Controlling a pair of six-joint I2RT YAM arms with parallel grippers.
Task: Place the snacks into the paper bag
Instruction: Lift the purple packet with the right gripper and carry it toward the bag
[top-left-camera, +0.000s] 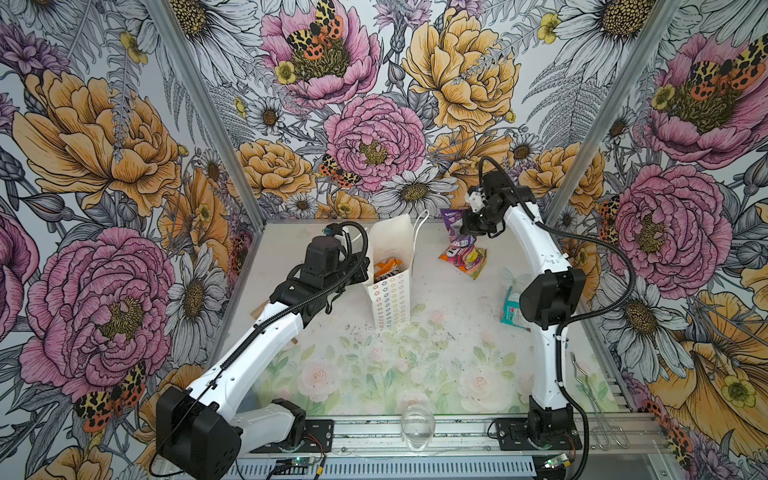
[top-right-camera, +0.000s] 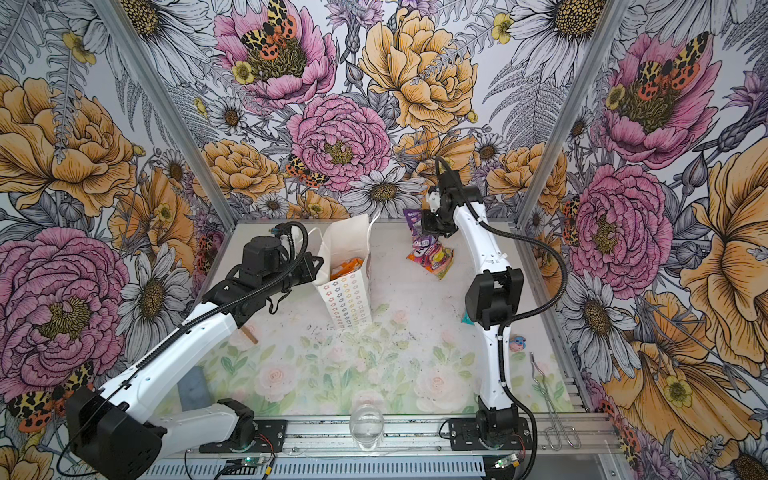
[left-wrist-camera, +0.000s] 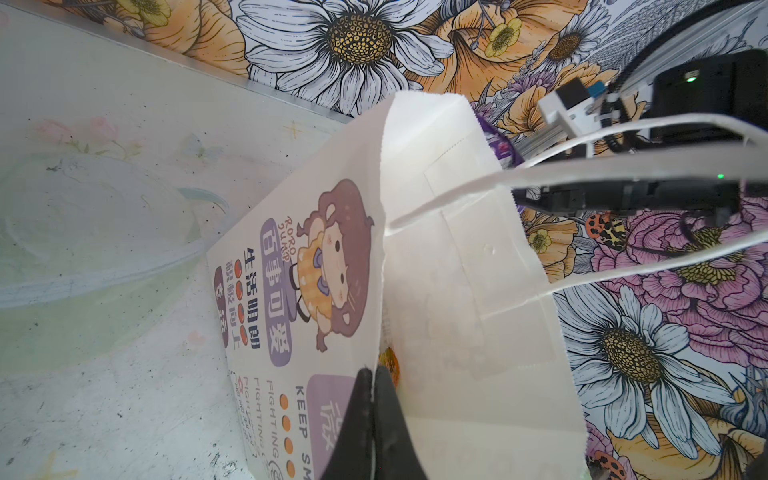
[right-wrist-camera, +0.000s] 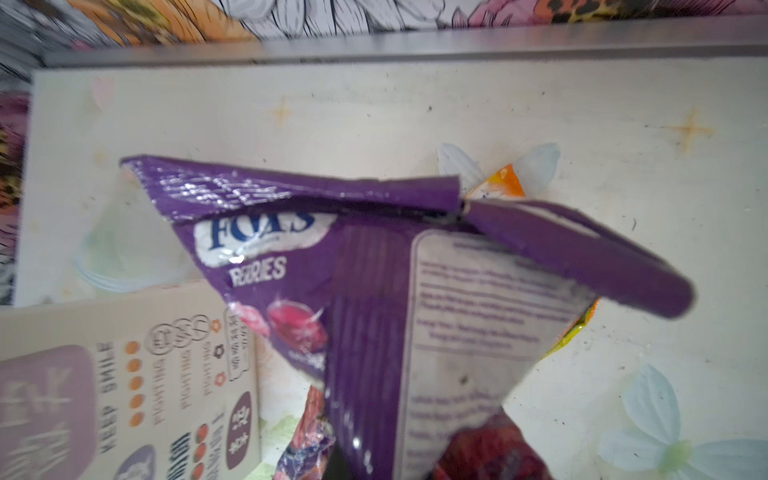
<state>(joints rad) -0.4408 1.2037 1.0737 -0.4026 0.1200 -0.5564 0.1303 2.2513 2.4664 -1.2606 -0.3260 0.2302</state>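
The white paper bag (top-left-camera: 390, 299) (top-right-camera: 349, 303) stands upright at the back middle of the table. My left gripper (left-wrist-camera: 372, 376) is shut on its left rim. An orange-and-white snack (top-left-camera: 386, 268) lies inside the bag. To the bag's right, my right gripper (top-left-camera: 467, 226) is shut on the purple snack (right-wrist-camera: 374, 291) (top-right-camera: 415, 224), which hangs above the table. Just below it, the pink-orange-yellow snack (top-left-camera: 463, 257) lies on the table. The teal snack (top-left-camera: 512, 309) lies partly behind the right arm. In the right wrist view the purple packet covers the fingers.
A clear glass (top-left-camera: 417, 428) stands at the front edge. Wire tongs (top-left-camera: 598, 399) lie at the front right. A small wooden piece (top-right-camera: 249, 334) pokes out under the left arm. A small blue-pink object (top-right-camera: 517, 344) lies right of the right arm. Floral walls close in three sides.
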